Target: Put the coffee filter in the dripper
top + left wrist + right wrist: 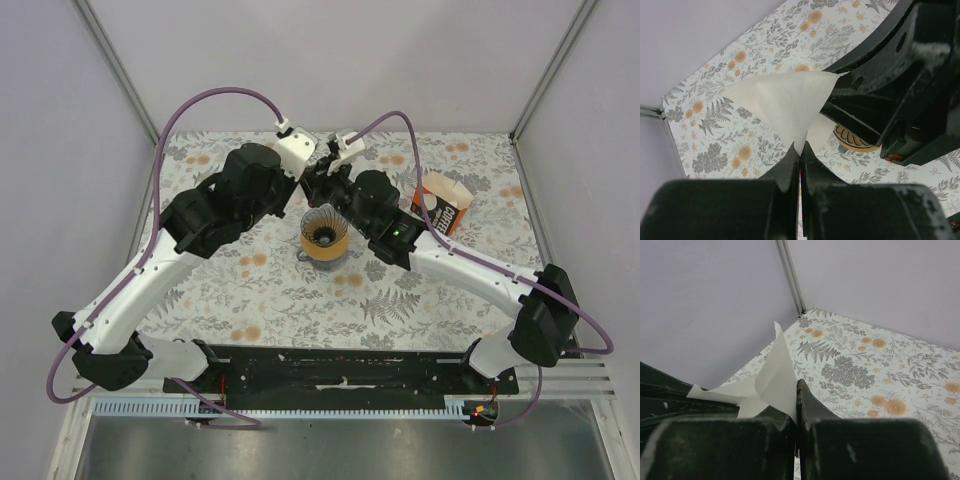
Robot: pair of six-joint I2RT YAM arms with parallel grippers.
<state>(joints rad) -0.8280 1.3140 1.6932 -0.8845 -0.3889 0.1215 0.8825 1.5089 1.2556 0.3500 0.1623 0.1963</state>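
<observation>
OK, near edge: left arm (150, 270) and right arm (470, 265) start here and reach out, meeting over the middle of the floral table (250, 300).
dripper (325, 236): ribbed cone with an orange-brown collar, upright mid-table, mouth up. Nothing in it that I can see.
left gripper (800, 148): fingers together, pinched on the narrow pointed end of the paper.
coffee filter (785, 97): white paper held in the air between the two grippers, just past the dripper on its far side, not touching it. Looks flat-folded with a crease, not opened into a cone.
right gripper (796, 401): fingers together too, clamped on another edge of the same paper. The two grippers are nearly touching.
carton (443, 200): orange-and-white box, right of the dripper and further back, apart from it and off the path.
step in hand: my read is regrasp the folded filter between the two grippers to open it, before seating it. Not yet lowered.
doing it well: the paper is thin, so two clamps pulling apart could tear it. Move both together, or let one go. Turn the point down, centre it over the mouth, lower until the paper rests on the ribs, then release. Spread the cone a little first, or it may lie flat across the rim.
risk: the filter clings to a finger on release, or a gripper knocks the dripper.
</observation>
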